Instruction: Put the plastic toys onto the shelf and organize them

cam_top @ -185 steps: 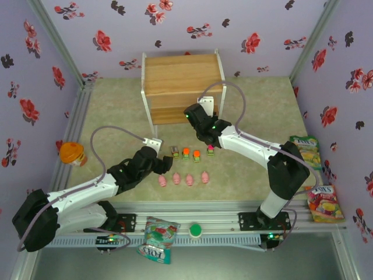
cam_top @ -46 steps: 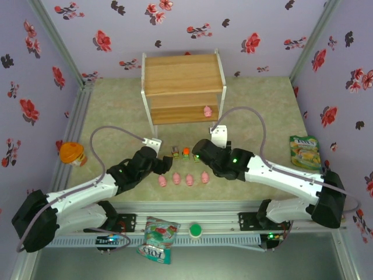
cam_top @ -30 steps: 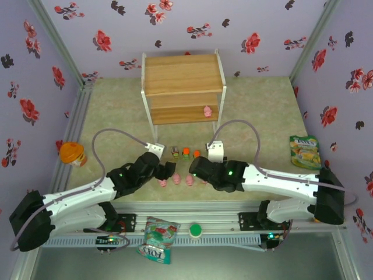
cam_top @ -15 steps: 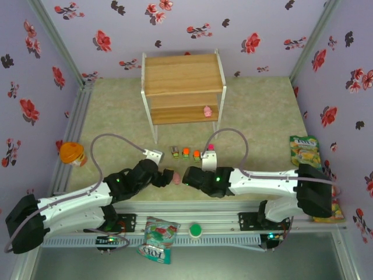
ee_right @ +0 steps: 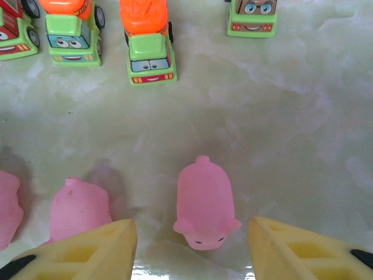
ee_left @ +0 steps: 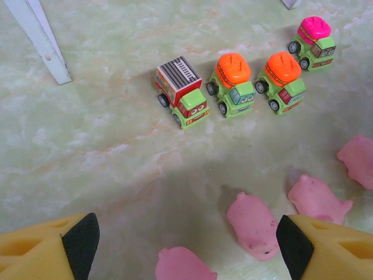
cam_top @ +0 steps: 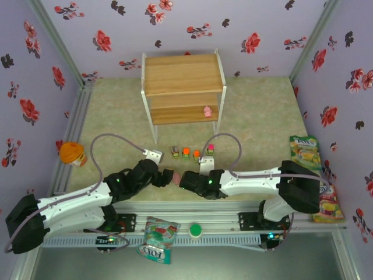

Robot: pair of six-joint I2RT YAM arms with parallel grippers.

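The right gripper [ee_right: 192,232] is hanging open astride a pink pig [ee_right: 205,204] near the worktop's [ee_right: 291,116] near edge. The pig's long axis is running between the fingers [ee_right: 291,245], snout toward the wrist. The left gripper [ee_left: 187,236] is hovering open over neighbouring pigs [ee_left: 253,224].

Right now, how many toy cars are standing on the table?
4, in one row on the table: the striped-roof car, an orange-top car beside it, another orange-top car, then the pink-top car. None seems hidden.

Pink pigs [ee_right: 205,204], green orange-topped cars [ee_left: 234,87], light wooden shelf [cam_top: 183,74]
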